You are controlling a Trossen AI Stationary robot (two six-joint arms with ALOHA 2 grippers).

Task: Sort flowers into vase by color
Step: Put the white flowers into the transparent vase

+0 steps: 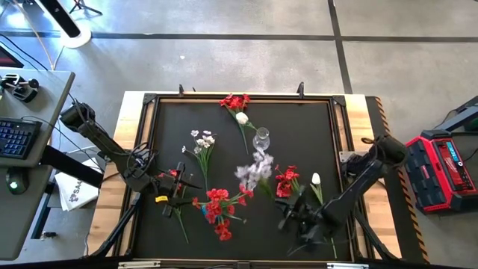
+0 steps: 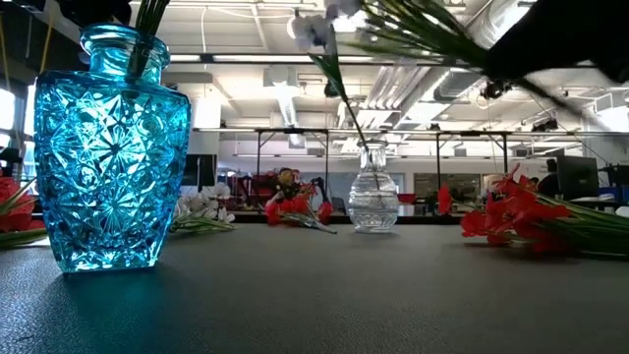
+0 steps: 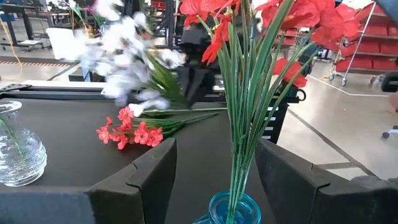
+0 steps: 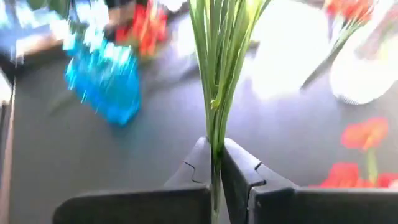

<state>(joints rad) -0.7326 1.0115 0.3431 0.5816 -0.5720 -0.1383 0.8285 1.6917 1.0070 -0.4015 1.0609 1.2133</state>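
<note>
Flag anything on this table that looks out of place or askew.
Nothing looks spilled or broken. The blue vase and clear vase stand upright. Loose red sprigs and white sprigs lie flat on the black mat, unsorted. The right gripper holds a white sprig by its stems, raised above the mat.

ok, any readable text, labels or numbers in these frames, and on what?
"SAA": on the white sheet at left in the high view; the remaining letters are hidden, so this reading is partial and uncertain.
Red case at right in the high view: it carries a pale label, too small to read.
Keyboard at far left: key legends too small to read.
Blue vase and clear vase: no text on either.
</note>
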